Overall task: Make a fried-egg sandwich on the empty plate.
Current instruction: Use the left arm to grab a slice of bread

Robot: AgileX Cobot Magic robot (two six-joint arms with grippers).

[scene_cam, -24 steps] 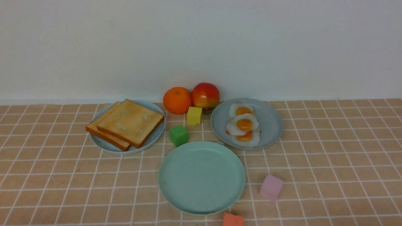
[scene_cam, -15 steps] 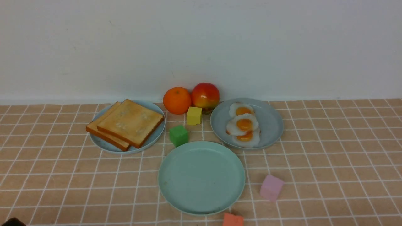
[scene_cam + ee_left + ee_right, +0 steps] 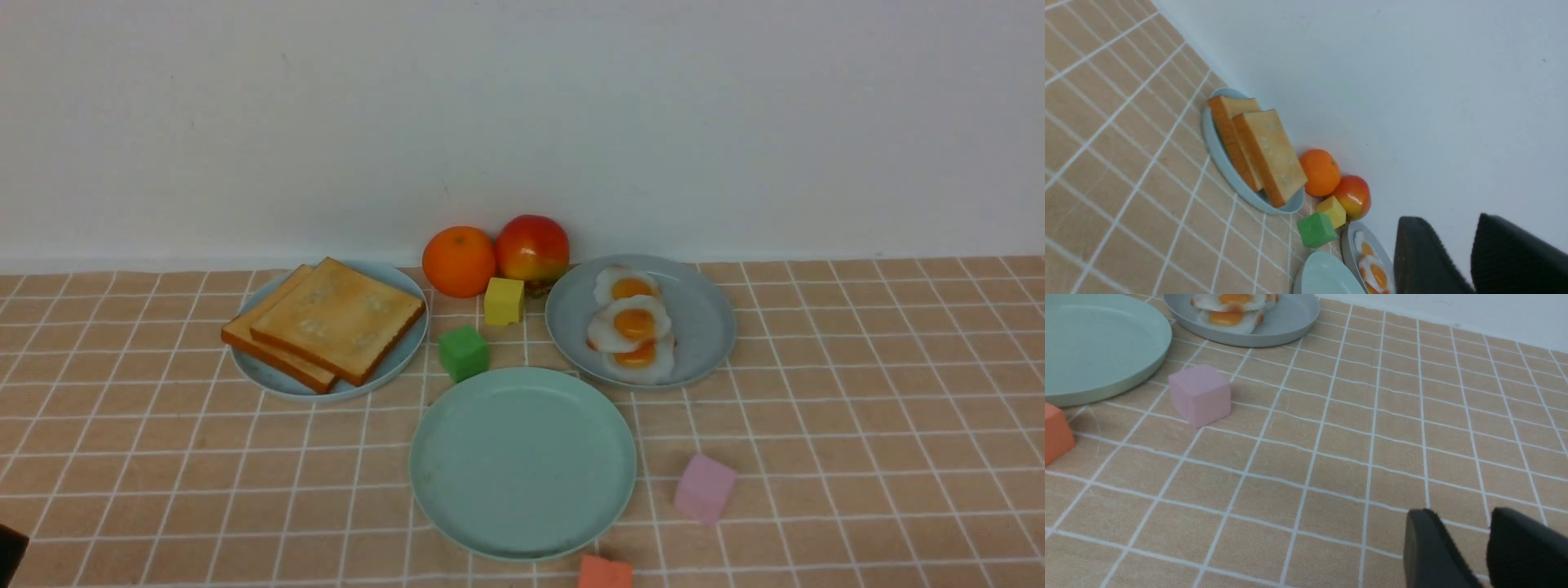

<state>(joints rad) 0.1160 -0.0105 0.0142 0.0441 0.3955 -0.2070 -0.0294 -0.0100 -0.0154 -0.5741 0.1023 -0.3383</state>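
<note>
The left arm (image 3: pixel 8 557) has just edged into the near-left corner, likely bound for the toast slices (image 3: pixel 339 322) stacked far-left; left end effector (image 3: pixel 1453 228) and right end effector (image 3: pixel 1461 516) hang slightly parted, empty; mint-green plate (image 3: pixel 522 465) bare

Jaws of the left gripper (image 3: pixel 1453 232): matte black plastic, rounded tips, fine ribbed texture on one face. Jaws of the right gripper (image 3: pixel 1457 533): same matte black, rounded tips.

Stacked toast (image 3: pixel 326 327) left; eggs (image 3: pixel 633 324) right; mint plate (image 3: pixel 522 461) nearer.
</note>
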